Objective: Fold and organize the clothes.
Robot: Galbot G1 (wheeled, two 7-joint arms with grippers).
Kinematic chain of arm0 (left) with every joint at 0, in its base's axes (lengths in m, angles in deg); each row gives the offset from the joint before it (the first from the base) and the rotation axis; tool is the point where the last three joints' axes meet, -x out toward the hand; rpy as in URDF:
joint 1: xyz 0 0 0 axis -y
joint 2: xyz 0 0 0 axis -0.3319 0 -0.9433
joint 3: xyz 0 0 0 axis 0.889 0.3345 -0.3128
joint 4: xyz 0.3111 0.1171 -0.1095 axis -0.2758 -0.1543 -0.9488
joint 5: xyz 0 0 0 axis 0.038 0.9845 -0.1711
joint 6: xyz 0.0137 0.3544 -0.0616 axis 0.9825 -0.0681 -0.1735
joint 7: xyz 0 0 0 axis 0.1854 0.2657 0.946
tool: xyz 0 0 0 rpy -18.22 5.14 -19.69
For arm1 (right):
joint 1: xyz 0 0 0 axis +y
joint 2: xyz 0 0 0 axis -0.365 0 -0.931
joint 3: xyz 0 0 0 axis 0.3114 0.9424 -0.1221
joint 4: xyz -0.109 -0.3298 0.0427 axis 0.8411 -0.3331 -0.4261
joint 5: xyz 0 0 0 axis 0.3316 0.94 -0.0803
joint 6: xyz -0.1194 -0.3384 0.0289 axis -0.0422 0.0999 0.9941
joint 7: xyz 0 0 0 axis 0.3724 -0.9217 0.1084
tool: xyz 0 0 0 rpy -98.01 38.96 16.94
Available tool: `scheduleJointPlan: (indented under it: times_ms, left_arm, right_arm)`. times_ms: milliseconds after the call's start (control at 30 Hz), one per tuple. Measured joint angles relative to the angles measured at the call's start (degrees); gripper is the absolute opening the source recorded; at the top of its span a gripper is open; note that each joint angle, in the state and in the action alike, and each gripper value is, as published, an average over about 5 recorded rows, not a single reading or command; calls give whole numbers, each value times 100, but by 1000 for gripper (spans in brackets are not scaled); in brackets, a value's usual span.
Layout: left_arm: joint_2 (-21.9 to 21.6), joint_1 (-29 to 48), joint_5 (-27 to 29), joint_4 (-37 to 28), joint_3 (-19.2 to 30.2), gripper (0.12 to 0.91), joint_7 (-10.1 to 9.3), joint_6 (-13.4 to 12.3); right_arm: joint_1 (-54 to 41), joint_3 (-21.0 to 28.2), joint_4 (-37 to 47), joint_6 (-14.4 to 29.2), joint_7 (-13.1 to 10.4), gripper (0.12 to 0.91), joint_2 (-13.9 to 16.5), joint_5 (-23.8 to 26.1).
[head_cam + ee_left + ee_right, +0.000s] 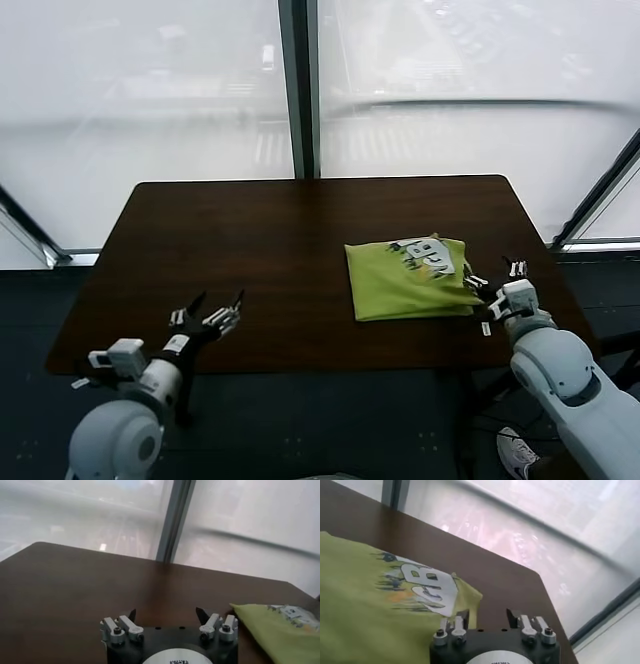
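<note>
T-shirt [408, 279], lime green and thin, lies folded into a compact rectangle on the right half of the dark brown bench [250, 250], its white printed graphic facing up near the far right corner of the fold. The right gripper [494, 285] sits just beside the shirt's right edge, fingers spread wide and holding nothing. The left gripper [209, 314] hovers over the bench's near left part, well apart from the shirt, fingers also wide open and empty. The main risk from here: the right fingers are so close to the cloth that pulling away could snag the soft top layer and drag the fold open. The loose right corner also looks slightly puffed and could spring up.
</note>
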Motion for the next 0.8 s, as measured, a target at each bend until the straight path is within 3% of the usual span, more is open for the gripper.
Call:
scheduleJointPlan:
  times_ms: [133,233,433,667,800]
  left_arm:
    - [28,-81,92,0,-37,907,0,-25]
    - [27,-169,156,17,-100,907,1,-81]
    - [56,-290,298,34,-179,907,3,-164]
    - [168,-365,458,24,-174,907,3,-249]
    - [213,-404,502,15,-188,907,3,-300]
  right_arm:
    - [-196,328,-170,-42,33,906,-147,180]
    - [-428,758,-163,-94,-75,907,-315,476]
    - [-1027,1810,38,-216,-474,907,-729,897]
    - [-1714,2809,376,-419,-1087,907,-1283,975]
    - [-1970,3222,616,-518,-1318,907,-1588,982]
